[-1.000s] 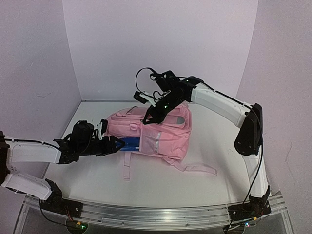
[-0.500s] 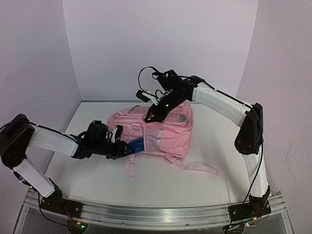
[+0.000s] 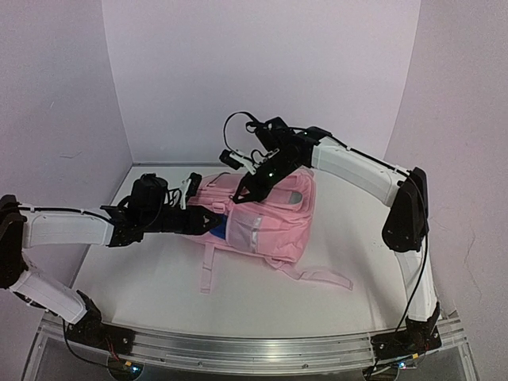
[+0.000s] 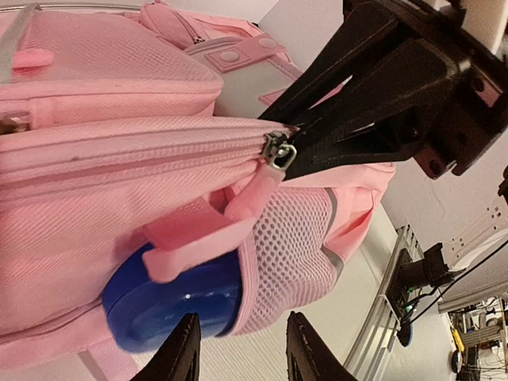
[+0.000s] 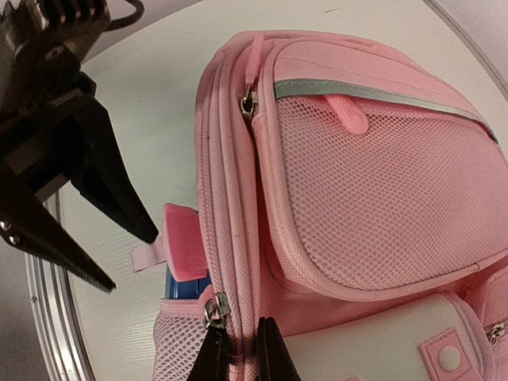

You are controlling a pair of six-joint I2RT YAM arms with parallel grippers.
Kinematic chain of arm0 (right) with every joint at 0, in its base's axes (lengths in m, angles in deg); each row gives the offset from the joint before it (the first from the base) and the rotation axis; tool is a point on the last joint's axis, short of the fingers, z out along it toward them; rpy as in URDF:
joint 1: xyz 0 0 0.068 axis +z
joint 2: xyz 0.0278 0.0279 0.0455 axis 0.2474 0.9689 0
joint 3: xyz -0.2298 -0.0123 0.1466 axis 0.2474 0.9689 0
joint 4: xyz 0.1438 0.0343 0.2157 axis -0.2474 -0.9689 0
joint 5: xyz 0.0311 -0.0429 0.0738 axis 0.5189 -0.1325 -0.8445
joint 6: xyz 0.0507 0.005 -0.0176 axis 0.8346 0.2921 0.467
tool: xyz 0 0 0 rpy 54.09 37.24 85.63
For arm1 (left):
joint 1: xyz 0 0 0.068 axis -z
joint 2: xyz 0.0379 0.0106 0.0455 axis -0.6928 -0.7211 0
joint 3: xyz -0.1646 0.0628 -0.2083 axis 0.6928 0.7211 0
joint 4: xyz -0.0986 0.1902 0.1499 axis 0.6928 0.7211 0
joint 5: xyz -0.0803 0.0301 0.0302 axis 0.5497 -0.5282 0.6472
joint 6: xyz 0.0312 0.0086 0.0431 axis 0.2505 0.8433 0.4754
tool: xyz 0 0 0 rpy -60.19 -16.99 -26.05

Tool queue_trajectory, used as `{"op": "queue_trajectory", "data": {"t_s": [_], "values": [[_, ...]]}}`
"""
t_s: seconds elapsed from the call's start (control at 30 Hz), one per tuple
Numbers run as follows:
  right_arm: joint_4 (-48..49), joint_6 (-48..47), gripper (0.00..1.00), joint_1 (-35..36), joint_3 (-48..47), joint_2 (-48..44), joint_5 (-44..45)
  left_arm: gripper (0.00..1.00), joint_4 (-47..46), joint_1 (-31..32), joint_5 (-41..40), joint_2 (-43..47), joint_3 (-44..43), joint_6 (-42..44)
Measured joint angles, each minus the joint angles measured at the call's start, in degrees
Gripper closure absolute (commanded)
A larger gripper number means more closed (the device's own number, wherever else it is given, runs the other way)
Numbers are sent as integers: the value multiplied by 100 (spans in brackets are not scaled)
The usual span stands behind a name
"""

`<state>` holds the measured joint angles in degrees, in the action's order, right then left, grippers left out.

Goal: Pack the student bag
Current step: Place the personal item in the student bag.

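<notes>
The pink student bag (image 3: pixel 266 216) lies flat mid-table, its mesh side pocket (image 4: pixel 298 254) facing my left arm. A blue round-ended container (image 4: pixel 175 298) sits in that pocket, with a pink strap tab across it; it also shows in the top view as a blue container (image 3: pixel 216 232). My left gripper (image 4: pixel 242 353) is just outside the pocket mouth, jaws apart, with part of the blue container in view between them. My right gripper (image 5: pixel 242 353) is shut on the bag's zip seam beside a metal zip pull (image 5: pixel 216 308), holding the edge up above the pocket.
Loose pink straps (image 3: pixel 208 270) trail toward the near edge, and one strap (image 3: pixel 321 276) runs right. A white wall rises behind and to both sides. The metal rail (image 3: pixel 254 345) with the arm bases runs along the front.
My left arm has swung toward the far side, along the bag's left edge, and its jaws have narrowed. The blue container now sits deeper in the mesh pocket. The right gripper has held still.
</notes>
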<state>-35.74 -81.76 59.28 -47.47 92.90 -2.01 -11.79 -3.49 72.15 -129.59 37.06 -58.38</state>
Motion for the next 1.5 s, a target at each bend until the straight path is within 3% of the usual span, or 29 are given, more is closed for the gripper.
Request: {"op": "queue_trajectory", "data": {"t_s": [0.23,0.37,0.6,0.8,1.1,1.5], "values": [[27,151,100,24,-2,0,8,59,-571,63,614,-1089,-329,13],[30,148,100,10,-2,0,65,52,-618,74,629,-1075,-329,-10],[140,181,100,13,-2,0,11,53,396,74,-291,454,-110,-99],[158,235,100,14,-2,0,-9,71,1304,72,-1374,1637,366,-636],[181,331,100,14,-2,0,-86,75,2036,67,-2022,285,369,-1137],[199,386,100,14,0,0,-145,77,1015,76,-1537,-582,-186,-697]]}}
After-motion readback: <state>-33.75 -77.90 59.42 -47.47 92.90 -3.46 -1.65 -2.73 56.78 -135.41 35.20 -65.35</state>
